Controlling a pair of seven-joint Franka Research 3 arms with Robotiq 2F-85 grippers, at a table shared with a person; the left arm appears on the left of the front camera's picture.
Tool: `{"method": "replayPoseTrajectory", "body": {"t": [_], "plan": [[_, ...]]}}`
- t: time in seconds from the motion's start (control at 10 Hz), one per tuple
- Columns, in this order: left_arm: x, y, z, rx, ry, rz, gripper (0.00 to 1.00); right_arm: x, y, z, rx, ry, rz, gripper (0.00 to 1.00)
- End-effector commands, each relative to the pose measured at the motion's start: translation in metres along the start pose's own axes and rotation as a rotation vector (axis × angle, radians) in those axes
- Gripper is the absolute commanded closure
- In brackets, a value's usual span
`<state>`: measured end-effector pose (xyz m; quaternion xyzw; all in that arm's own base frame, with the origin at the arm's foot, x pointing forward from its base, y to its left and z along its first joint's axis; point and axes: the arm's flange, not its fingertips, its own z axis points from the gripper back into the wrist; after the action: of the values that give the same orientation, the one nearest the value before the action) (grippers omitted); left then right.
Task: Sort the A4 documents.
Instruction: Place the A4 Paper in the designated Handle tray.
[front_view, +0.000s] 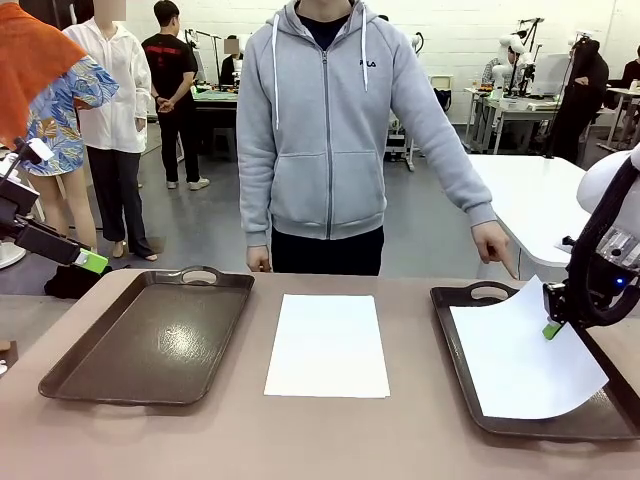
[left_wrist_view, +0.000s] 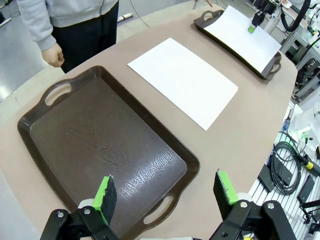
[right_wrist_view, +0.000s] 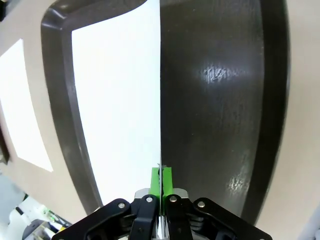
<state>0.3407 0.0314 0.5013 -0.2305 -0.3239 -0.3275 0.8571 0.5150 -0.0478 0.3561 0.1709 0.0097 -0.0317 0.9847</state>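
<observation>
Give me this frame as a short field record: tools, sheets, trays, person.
left tool: open, holding nothing, above the near end of the left tray
right tool: shut on the edge of the held sheet
held sheet: white, blank, pinched edge lifted, the rest curving down into the right tray
table sheet: white, flat on the table between the trays
left tray: dark brown, no paper in it
right tray: dark brown, holds one sheet
person's hand: pointing down at the right tray's far end

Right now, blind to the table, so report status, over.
Right gripper shut on white paper sheet in right dark brown tray. Left gripper open, empty. Person's hand points there.
</observation>
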Motion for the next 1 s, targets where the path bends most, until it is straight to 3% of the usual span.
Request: {"method": "replayPoseTrajectory", "body": {"t": [0.0,0.9], "plan": [[0.000,0.002,0.000,-0.015,-0.015,-0.007,0.00,0.000,0.008,-0.003,-0.065,-0.015,-0.003,0.99],[0.000,0.002,0.000,-0.015,-0.015,-0.007,0.00,0.017,0.018,-0.010,-0.189,-0.009,0.075,0.99]]}}
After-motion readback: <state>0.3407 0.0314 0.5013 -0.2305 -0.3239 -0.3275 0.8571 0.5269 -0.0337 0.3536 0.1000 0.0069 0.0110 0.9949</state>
